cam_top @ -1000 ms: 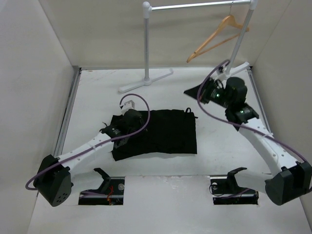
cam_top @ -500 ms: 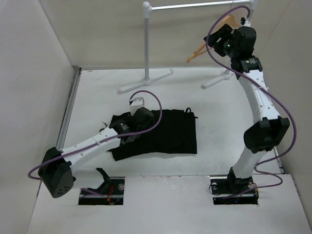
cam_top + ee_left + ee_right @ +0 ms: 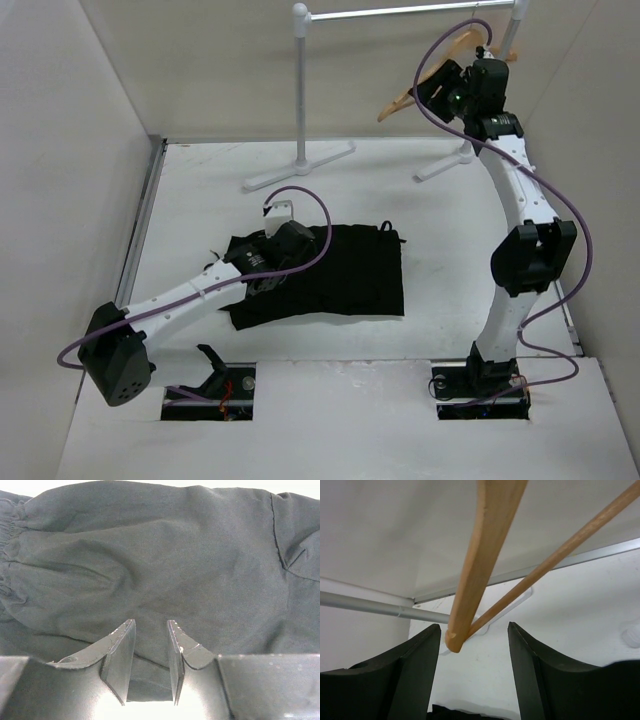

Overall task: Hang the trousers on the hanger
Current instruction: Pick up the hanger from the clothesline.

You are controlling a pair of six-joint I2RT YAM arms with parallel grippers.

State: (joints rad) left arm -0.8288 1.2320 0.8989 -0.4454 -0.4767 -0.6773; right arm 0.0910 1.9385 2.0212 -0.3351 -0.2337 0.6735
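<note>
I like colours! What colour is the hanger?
The hanger is orange-tan wood; right wrist view shows best.

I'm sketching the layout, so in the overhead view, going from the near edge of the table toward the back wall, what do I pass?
trousers → rail's left foot → hanger

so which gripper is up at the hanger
The right gripper: its open jaws sit either side of the hanger's end, up by the rail. The left gripper is down above the trousers.

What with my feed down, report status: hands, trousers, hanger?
Left hand above trousers, part open. Right hand open around hanger end. Trousers flat on table. Nothing blocking.
</note>
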